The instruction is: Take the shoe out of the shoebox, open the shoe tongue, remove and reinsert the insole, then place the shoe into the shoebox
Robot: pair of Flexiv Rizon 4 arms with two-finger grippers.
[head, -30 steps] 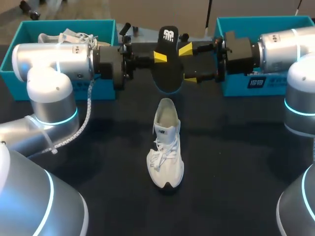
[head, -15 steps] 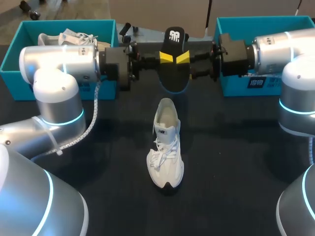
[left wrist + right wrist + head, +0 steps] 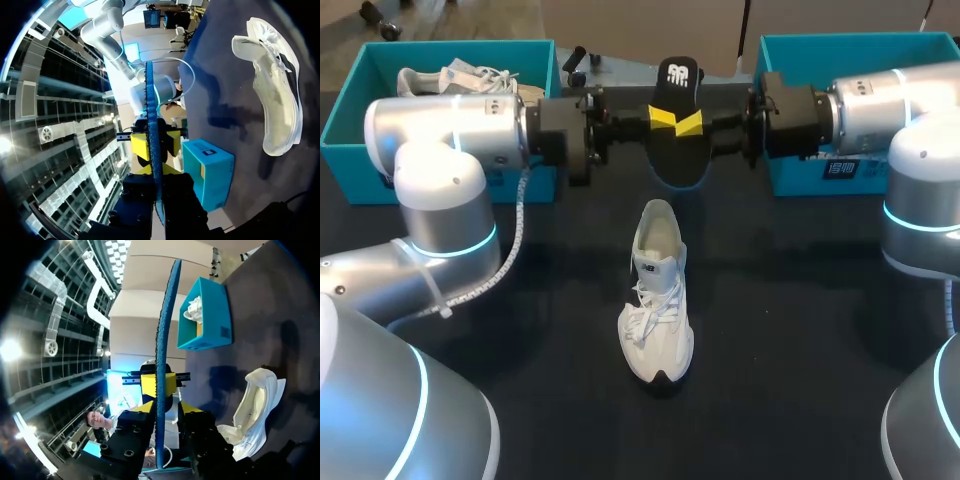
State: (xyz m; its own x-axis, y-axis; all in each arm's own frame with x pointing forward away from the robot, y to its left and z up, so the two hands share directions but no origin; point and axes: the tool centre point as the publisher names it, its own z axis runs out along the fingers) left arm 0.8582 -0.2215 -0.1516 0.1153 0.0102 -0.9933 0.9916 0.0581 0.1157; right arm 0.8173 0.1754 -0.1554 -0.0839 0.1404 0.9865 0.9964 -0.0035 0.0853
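A black insole [image 3: 678, 155] with a blue underside hangs in the air over the table's far middle, heel end up. My left gripper [image 3: 663, 116] comes in from the left and is shut on it. From the right, my right gripper [image 3: 692, 122] is shut on the same stretch, its yellow tips crossing the left ones. The left wrist view shows the insole [image 3: 154, 125] edge-on between the fingers; so does the right wrist view of the insole [image 3: 164, 340]. The white shoe [image 3: 656, 300] stands on the table below, toe toward the near edge, tongue spread open.
A teal shoebox [image 3: 350, 110] at the far left holds another white shoe [image 3: 450, 76]. A second teal shoebox [image 3: 775, 60] stands at the far right, behind my right arm. A white cable hangs from my left arm.
The right gripper's fingers have drawn together onto the insole. The left gripper and the insole have shifted a little to the right, and the right gripper a little to the left.
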